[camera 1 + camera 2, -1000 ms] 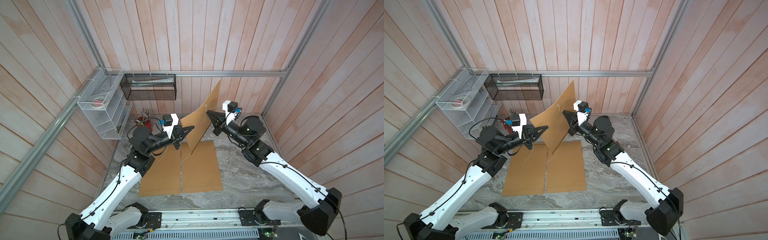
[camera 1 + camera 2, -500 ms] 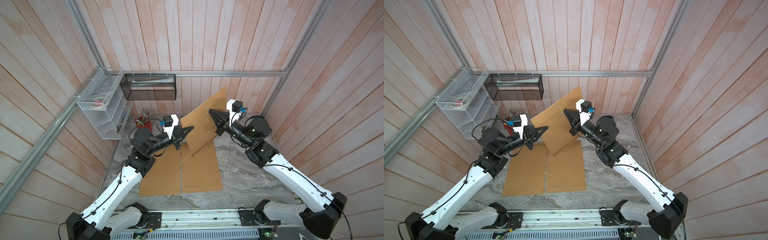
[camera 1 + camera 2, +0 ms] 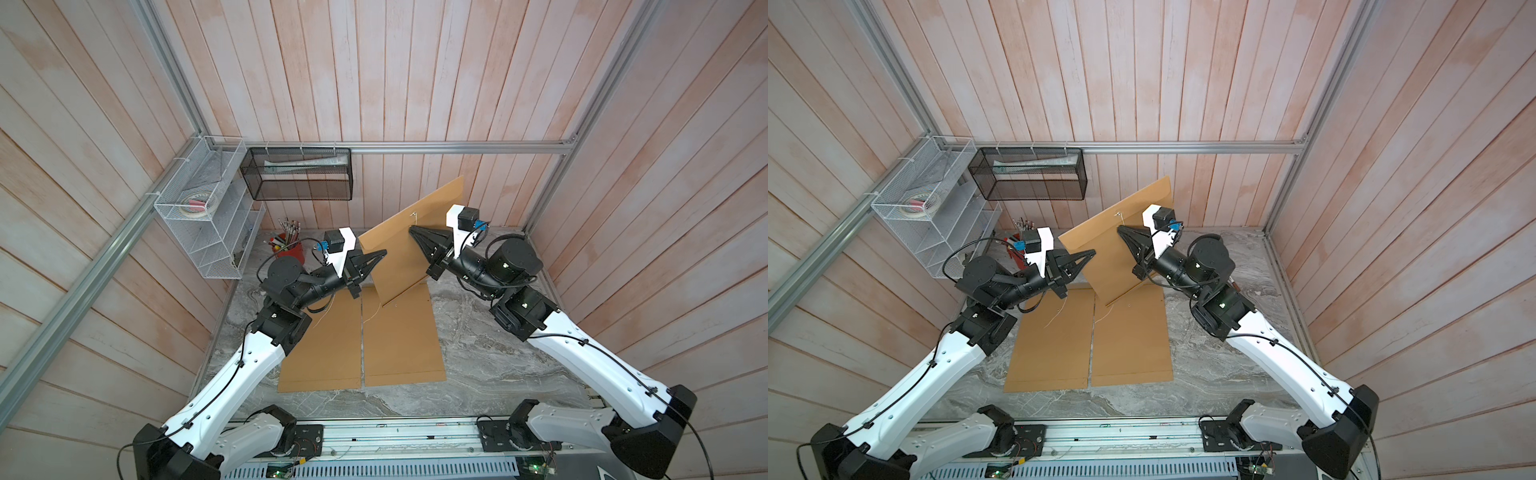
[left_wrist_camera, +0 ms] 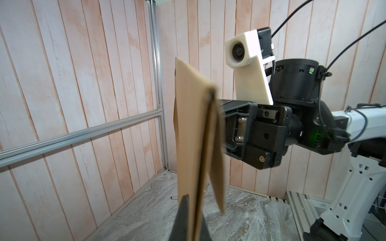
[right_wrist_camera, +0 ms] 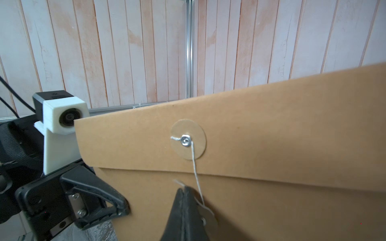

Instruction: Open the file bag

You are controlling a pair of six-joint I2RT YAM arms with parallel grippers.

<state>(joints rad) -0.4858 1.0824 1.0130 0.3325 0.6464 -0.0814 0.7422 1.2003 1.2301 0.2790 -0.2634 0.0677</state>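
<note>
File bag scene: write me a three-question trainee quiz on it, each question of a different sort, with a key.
1. True or false: the raised file bag lies flat on the table.
2. Multiple choice: how many other file bags lie flat on the table? A one, B two, C three.
3. Short answer: which gripper is clamped on the raised file bag's side edge?

Key
1. False. It stands up on edge, tilted.
2. B.
3. The left gripper.
</note>
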